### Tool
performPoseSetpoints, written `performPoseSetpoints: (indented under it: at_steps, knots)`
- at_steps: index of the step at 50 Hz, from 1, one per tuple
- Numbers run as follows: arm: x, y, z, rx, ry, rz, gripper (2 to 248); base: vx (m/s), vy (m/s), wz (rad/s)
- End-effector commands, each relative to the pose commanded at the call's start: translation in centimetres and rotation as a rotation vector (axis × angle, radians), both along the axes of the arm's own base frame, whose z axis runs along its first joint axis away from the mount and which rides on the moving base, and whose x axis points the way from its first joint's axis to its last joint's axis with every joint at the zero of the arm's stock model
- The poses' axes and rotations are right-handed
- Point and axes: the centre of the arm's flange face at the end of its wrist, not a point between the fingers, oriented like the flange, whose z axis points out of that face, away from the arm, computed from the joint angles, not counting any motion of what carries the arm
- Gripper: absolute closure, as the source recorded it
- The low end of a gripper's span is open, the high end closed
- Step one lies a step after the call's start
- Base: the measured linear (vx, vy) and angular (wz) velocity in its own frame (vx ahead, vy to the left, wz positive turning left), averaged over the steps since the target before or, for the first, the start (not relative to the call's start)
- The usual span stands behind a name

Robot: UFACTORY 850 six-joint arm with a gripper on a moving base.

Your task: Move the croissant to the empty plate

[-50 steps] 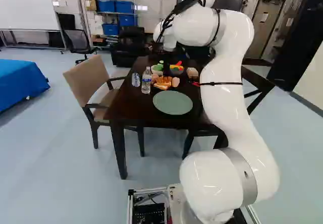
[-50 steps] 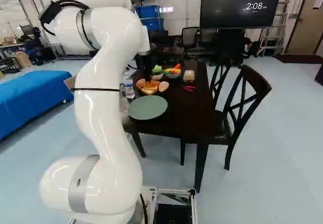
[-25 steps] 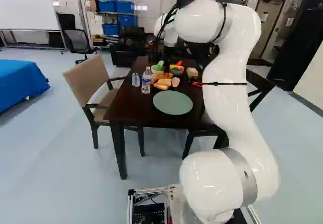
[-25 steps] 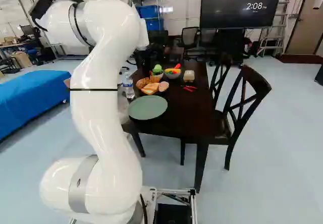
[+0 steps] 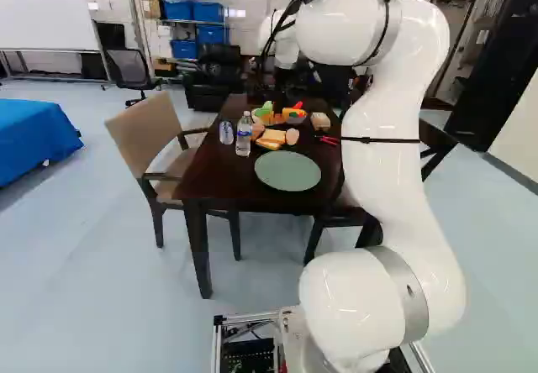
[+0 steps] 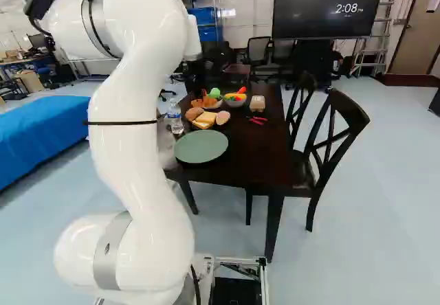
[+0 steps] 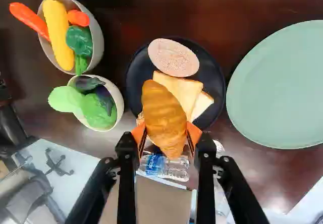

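Croissant point(image 7: 164, 118) sits between the two fingers of the tool point(image 6: 201, 96), orange pads point(image 7: 194, 133) pressing it from both sides, so tool point(image 7: 165, 135) is clamped on croissant. Its long side points ahead out of the grip, lined up over part of the dark plate point(image 7: 133, 90); gap below can't be judged.

Containers: dark plate has two bread slices point(image 7: 181, 90), one pinkish oval piece point(image 7: 174, 57) and a brown piece mostly hidden behind the croissant. Green plate point(image 6: 201, 146) is just beside dark plate, on the bench point(image 6: 258, 154). First bowl point(image 7: 98, 40): one yellow piece point(image 7: 58, 35), two orange pieces point(image 7: 30, 19), green piece point(image 7: 79, 41). Second bowl point(image 7: 118, 105): two light green pieces point(image 7: 98, 110), plus dark purple ones, at least two.

Counts: one croissant, two plates, two bowls, two bottles. Labelled bottle point(image 5: 244, 134) and clear bottle point(image 5: 226, 133) stand near each other, left of the food in the left base view. Also on bench: one small box point(image 6: 257, 103), one red item point(image 6: 258, 120) next to it. One tan chair point(image 5: 151, 133) at bench side.
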Motion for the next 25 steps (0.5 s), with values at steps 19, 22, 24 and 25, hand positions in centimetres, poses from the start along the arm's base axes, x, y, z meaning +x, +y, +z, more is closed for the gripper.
performPoseSetpoints:
  at_steps: [19,22,24,25]
  knots:
    - [-1.5,-1.1,1.6,0.0,-0.014,-0.016,126,0.0,0.0,0.0]
    - [-1.8,-1.5,1.6,0.0,-0.011,-0.021,126,0.0,0.0,0.0]
    - [-2.1,-1.7,1.7,0.0,-0.008,-0.025,126,0.0,0.0,0.0]
    - [-2.2,-1.8,1.7,0.0,-0.007,-0.027,126,0.0,0.0,0.0]
